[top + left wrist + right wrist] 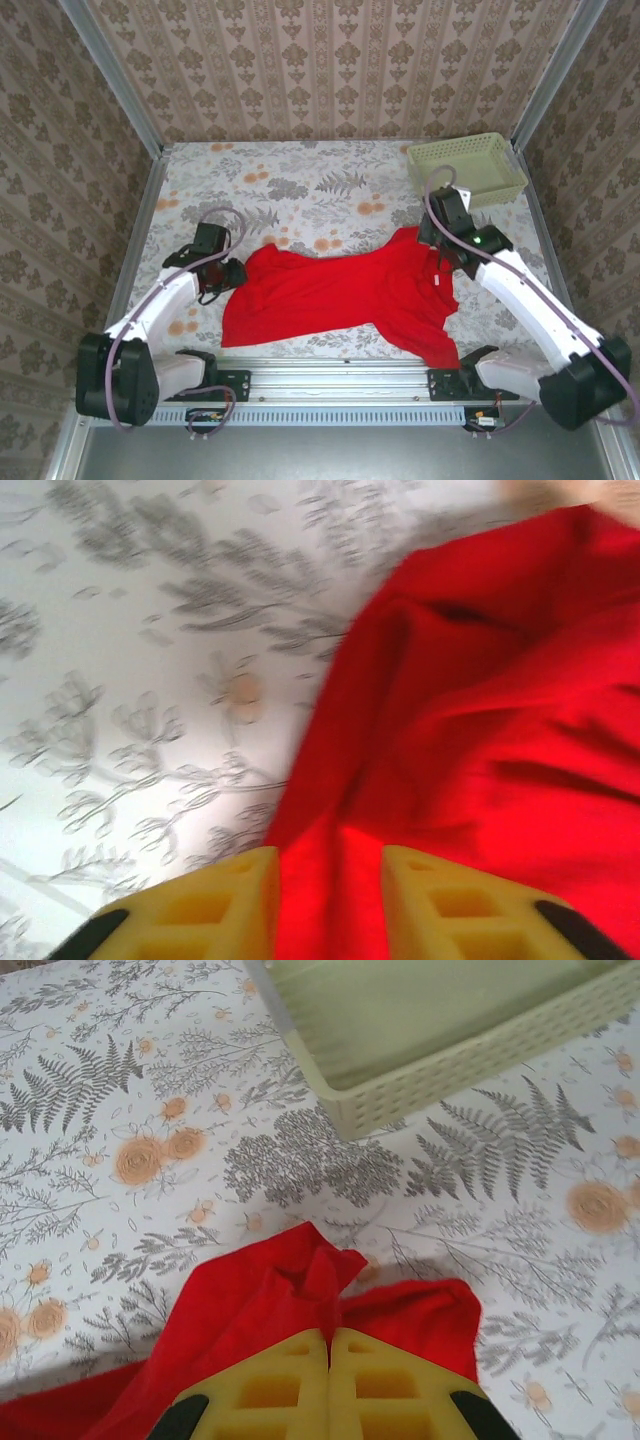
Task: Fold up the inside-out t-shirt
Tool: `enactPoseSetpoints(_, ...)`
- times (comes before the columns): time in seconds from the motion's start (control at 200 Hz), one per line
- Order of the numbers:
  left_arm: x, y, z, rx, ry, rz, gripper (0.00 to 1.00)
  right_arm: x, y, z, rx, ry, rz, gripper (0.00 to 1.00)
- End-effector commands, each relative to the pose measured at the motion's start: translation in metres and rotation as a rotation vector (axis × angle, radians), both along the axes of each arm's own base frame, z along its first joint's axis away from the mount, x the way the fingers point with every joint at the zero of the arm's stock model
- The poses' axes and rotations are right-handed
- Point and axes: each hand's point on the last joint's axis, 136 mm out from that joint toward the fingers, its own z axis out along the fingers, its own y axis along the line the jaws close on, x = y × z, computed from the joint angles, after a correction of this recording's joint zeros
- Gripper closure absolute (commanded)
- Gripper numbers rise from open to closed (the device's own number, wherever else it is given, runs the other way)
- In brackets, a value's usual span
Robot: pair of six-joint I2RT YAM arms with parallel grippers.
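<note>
Inside-out t-shirt (340, 290), centre frame: rumpled, 0 folds made, all folding remains; right gripper (329, 1338) pinches its edge, jaws pressed together; left gripper (330, 870) hovers above cloth, jaws spread.

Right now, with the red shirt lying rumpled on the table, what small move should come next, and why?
Probably lower the left gripper to the edge of the shirt and close it: its jaws stand apart above the shirt with nothing between them, while the right gripper is shut on the other end. Then both could stretch it flat.
</note>
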Motion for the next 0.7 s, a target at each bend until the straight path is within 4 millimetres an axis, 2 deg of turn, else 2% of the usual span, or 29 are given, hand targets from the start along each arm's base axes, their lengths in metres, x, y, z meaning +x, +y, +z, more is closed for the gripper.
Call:
enactPoseSetpoints(0.0, -0.002, 0.025, 0.013, 0.175, 0.012, 0.052, 0.59, -0.023, -0.003, -0.006, 0.018, 0.018, 0.022, 1.0)
enactPoseSetpoints(0.105, 0.002, 0.004, 0.041, 0.282, -0.093, -0.056, 0.5, -0.03, 0.003, -0.006, 0.041, 0.016, 0.058, 1.0)
enactPoseSetpoints(0.145, 0.002, -0.014, 0.052, 0.299, -0.143, -0.128, 0.48, -0.032, 0.003, -0.005, 0.042, 0.014, 0.063, 1.0)
enactPoseSetpoints(0.23, 0.003, -0.039, 0.064, 0.33, -0.199, -0.208, 0.42, -0.032, 0.004, -0.004, 0.044, 0.01, 0.065, 1.0)
enactPoseSetpoints(0.35, 0.008, -0.048, 0.047, 0.386, -0.129, -0.226, 0.41, -0.032, 0.003, 0.0, 0.05, -0.002, 0.056, 1.0)
enactPoseSetpoints(0.495, 0.014, -0.048, 0.021, 0.474, -0.034, -0.219, 0.41, -0.036, 0.0, 0.007, 0.049, -0.014, 0.05, 1.0)
enactPoseSetpoints(0.695, 0.02, -0.053, 0.0, 0.525, 0.032, -0.236, 0.39, -0.039, -0.004, 0.007, 0.038, -0.017, 0.042, 1.0)
